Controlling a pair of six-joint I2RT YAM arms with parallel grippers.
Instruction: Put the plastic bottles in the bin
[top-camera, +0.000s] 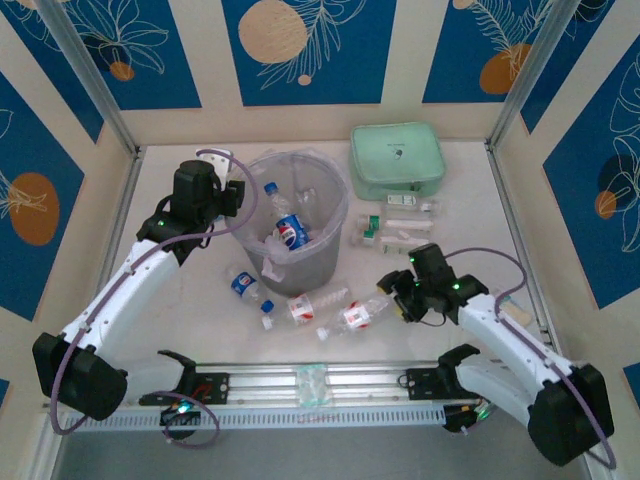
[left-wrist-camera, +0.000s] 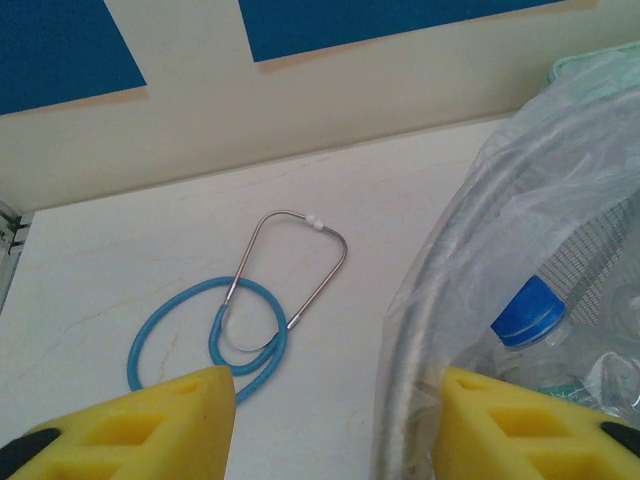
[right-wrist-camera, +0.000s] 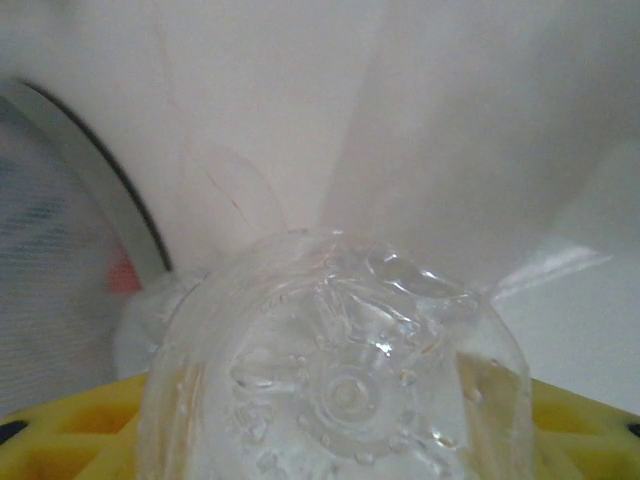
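The bin (top-camera: 325, 255) stands mid-table, lined with a clear bag, and holds a blue-labelled bottle (top-camera: 291, 232) among others. My left gripper (top-camera: 237, 195) hangs open at the bin's left rim. In the left wrist view its yellow fingers (left-wrist-camera: 180, 420) straddle the rim (left-wrist-camera: 430, 330), with a blue-capped bottle (left-wrist-camera: 528, 315) inside. My right gripper (top-camera: 393, 300) is shut on the base end of a clear red-labelled bottle (top-camera: 355, 316) lying on the table; that base (right-wrist-camera: 340, 390) sits between the fingers. More bottles lie in front of the bin (top-camera: 245, 285), (top-camera: 300, 308) and at the right (top-camera: 385, 225).
A mint green zip case (top-camera: 396, 160) lies at the back right, beside the bin. A blue stethoscope (left-wrist-camera: 240, 320) lies on the table left of the bin. Metal frame rails run along both sides, and a rail (top-camera: 310, 380) crosses the near edge.
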